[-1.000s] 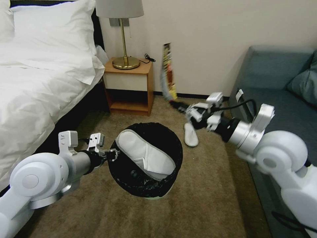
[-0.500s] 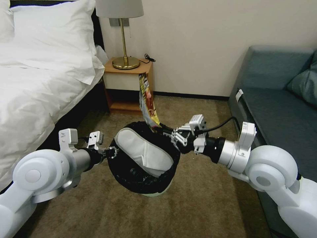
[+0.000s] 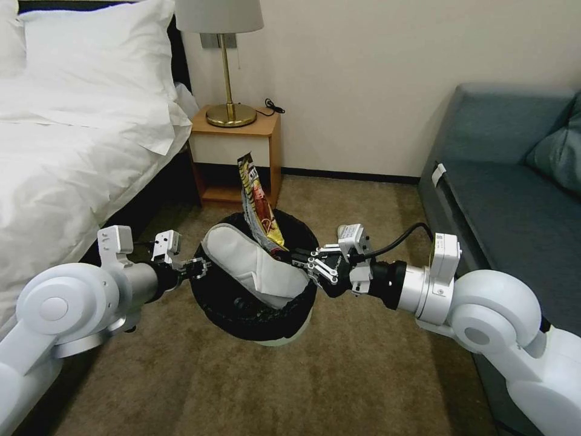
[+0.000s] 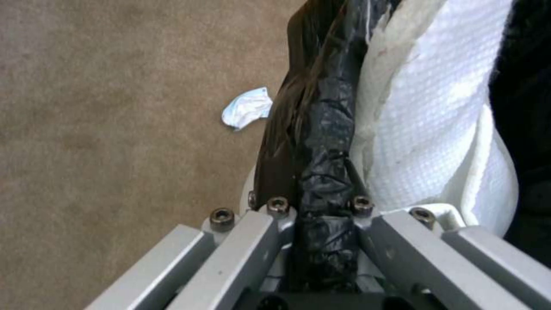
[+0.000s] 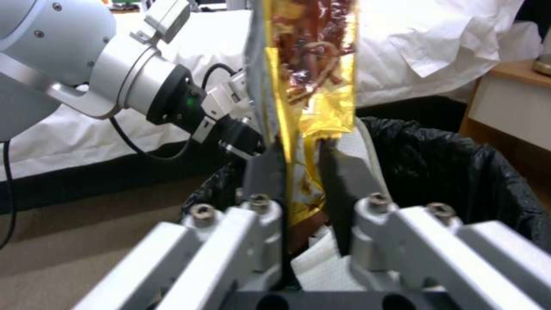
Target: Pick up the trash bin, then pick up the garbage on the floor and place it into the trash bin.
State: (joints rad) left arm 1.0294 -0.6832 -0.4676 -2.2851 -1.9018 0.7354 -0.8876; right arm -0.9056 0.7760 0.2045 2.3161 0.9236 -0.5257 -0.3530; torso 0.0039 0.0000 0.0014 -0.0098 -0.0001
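While the two arms reach in from the near corners of the head view, the left gripper (image 3: 196,267) sits at nine o'clock on the trash bin (image 3: 242,318), clamped on its bag-lined rim, and the bin appears lifted off the carpet (image 3: 363,375). From three o'clock the right gripper (image 3: 301,260) reaches over the opposite rim, its fingers opening to let go of the lower end of a gold and red snack wrapper (image 3: 257,203) that stands nearly upright above the bin mouth, tilted slightly toward eleven o'clock. A white slipper (image 3: 254,272) lies slanted inside the bin, its upper end resting near the rim at ten o'clock. The left wrist view adds the grip itself: the crinkled black bag (image 4: 324,181) runs between the closed fingers (image 4: 252,241), the slipper's textured white sole pressing against the rim, and a crumpled white scrap (image 4: 248,107) lies on the carpet beside the bin, hidden from the head camera. The right wrist view confirms both dark pads (image 5: 267,172) parting around the wrapper's gold foil, with the left arm and white bedding behind it. Farther off, a wooden nightstand (image 3: 239,157) with a brass lamp (image 3: 227,72) stands at twelve o'clock, the bed (image 3: 66,163) at ten o'clock, and a grey-blue sofa (image 3: 514,181) at two o'clock.
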